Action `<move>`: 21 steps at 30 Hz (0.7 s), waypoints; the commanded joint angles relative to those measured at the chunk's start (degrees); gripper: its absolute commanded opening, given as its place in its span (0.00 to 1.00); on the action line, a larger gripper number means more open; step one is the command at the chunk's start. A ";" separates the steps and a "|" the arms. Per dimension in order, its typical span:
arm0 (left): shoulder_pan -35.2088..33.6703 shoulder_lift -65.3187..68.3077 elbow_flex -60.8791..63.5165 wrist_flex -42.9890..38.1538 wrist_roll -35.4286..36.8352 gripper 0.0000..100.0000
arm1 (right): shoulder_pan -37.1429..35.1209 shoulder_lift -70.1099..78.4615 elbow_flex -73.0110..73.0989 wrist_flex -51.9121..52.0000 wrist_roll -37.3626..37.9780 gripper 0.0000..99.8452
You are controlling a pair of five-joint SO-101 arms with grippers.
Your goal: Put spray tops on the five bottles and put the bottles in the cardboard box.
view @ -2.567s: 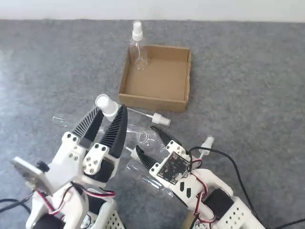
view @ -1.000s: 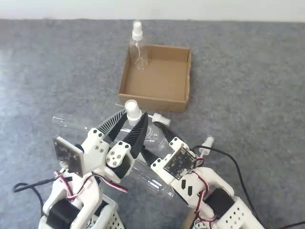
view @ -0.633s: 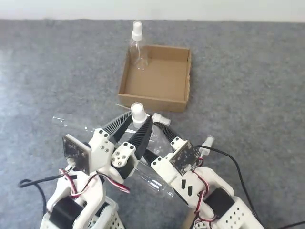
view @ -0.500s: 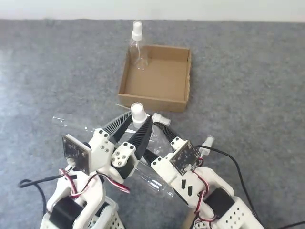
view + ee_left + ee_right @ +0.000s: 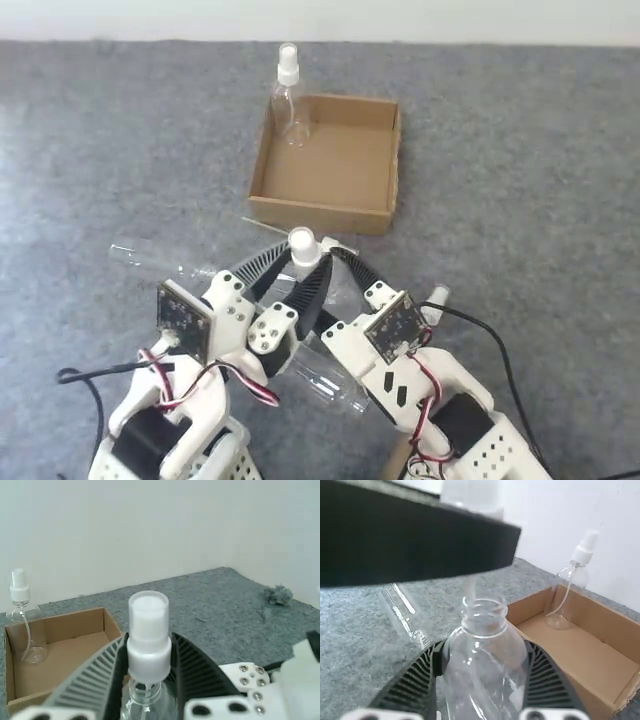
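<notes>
My left gripper (image 5: 300, 264) is shut on a white spray top (image 5: 302, 243), its dip tube pointing down. Right under it my right gripper (image 5: 326, 286) is shut on a clear bottle (image 5: 485, 662), held upright. In the right wrist view the tube (image 5: 469, 587) reaches into the bottle's open neck. The left wrist view has the spray top (image 5: 148, 630) just above the neck (image 5: 147, 696). The cardboard box (image 5: 372, 160) lies beyond, with one topped bottle (image 5: 288, 100) standing in its far left corner.
One clear bottle (image 5: 150, 258) lies on the carpet left of the grippers, another (image 5: 330, 385) lies between the arm bases. A loose spray top (image 5: 436, 297) rests to the right, a second one (image 5: 340, 246) in front of the box.
My left gripper has carried the spray top to the right and down until it is over the bottle in my right gripper. The right gripper has stayed closed on that bottle and raised it slightly.
</notes>
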 commanded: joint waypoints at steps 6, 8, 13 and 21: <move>1.14 -0.97 1.71 -1.05 -1.85 0.02 | 1.80 -1.10 1.23 -1.98 -0.79 0.09; 1.05 -0.97 2.42 -1.05 -2.11 0.02 | 1.80 -1.10 1.23 -1.98 -0.79 0.09; 1.05 -0.97 2.86 0.18 -1.93 0.08 | 1.80 -1.10 1.23 -1.89 -0.79 0.09; 0.97 -0.97 -1.27 4.66 -1.93 0.11 | 1.89 -1.10 1.23 -1.54 -0.70 0.09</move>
